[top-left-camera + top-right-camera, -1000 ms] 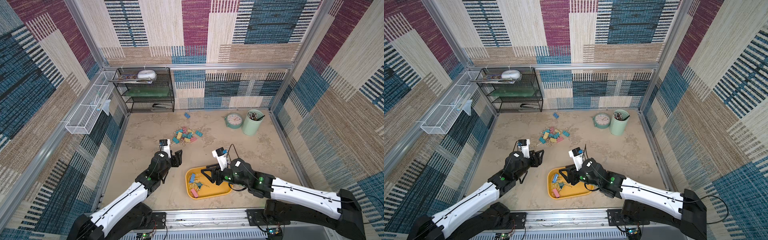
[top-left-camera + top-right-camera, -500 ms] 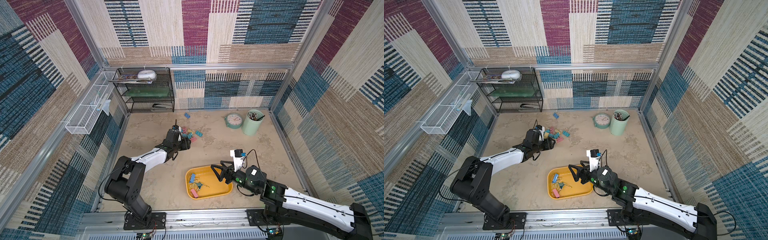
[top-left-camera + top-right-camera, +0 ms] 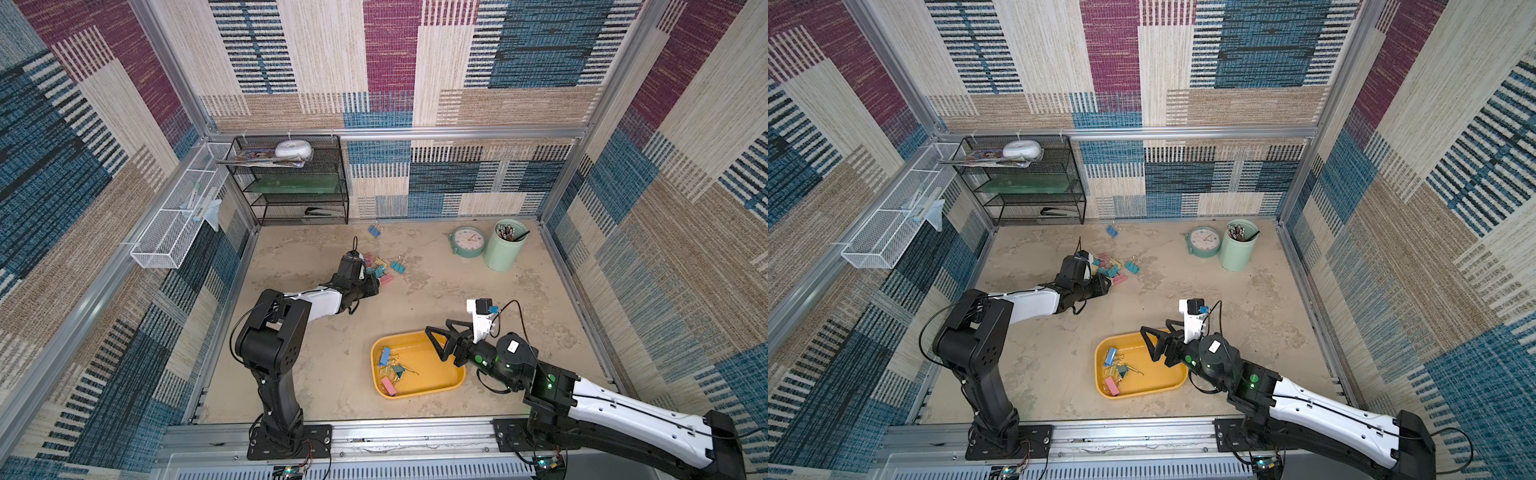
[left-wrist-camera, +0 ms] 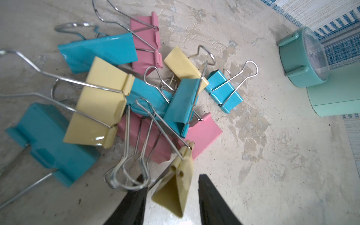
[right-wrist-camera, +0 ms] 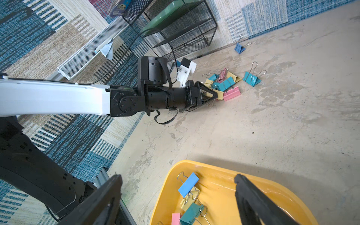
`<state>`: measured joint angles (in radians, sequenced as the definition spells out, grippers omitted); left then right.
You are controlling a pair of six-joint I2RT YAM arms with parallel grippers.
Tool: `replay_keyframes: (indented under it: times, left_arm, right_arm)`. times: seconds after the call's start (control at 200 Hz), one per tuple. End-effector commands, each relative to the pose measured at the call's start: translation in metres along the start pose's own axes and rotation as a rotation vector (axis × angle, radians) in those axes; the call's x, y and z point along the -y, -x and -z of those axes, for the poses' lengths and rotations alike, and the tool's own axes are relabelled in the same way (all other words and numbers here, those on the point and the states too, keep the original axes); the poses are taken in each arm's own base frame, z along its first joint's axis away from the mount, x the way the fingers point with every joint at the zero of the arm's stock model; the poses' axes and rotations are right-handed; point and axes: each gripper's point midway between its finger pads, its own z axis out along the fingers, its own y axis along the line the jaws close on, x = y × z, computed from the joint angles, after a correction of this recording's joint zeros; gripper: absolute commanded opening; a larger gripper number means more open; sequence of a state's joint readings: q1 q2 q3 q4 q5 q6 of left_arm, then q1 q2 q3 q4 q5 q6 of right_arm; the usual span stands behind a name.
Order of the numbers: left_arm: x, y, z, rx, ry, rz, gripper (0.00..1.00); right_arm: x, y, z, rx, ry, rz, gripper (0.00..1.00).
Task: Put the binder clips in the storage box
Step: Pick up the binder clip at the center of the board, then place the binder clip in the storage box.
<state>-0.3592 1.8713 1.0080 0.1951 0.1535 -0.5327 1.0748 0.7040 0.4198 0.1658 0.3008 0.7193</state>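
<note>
In both top views the storage box (image 3: 432, 376) sits on the counter (image 3: 478, 291) low in the frame, near the middle from side to side. A few binder clips (image 3: 390, 370) in blue, teal, pink and yellow lie at its left end. The right hand (image 3: 438, 328) hangs over the box's upper right rim, spread wide and gripping nothing. In the right wrist view its two dark fingers (image 5: 251, 200) stand well apart above the tray. The left hand (image 4: 171, 176) is at the near edge of the loose pile (image 3: 380, 268) of clips around the middle of the frame. Its fingers are parted on either side of a yellow clip (image 4: 175, 191), with a visible gap between that clip and one finger. A lone blue clip (image 3: 375, 230) lies higher up, near the back wall.
</note>
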Motion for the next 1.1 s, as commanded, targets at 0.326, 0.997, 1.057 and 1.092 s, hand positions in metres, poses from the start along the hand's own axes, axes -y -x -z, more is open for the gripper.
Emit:
replay_keyframes:
  times: [0.326,0.997,1.057,1.092]
  left_arm:
    - [0.010,0.013,0.000,0.023,-0.061,-0.014,0.27]
    - [0.098,-0.051,0.141,-0.030,-0.182,-0.202,0.21]
    - [0.113,-0.067,0.168,-0.039,-0.173,-0.286,0.21]
    - [0.120,-0.077,0.183,-0.052,-0.175,-0.330,0.21]
  right_arm:
    - [-0.004,0.010,-0.003,0.016,-0.015,0.019,1.00]
    - [0.055,0.017,-0.024,-0.037,-0.052,-0.151,1.00]
    - [0.063,0.017,-0.023,-0.036,-0.081,-0.159,1.00]
    - [0.067,0.016,-0.023,-0.039,-0.093,-0.163,1.00]
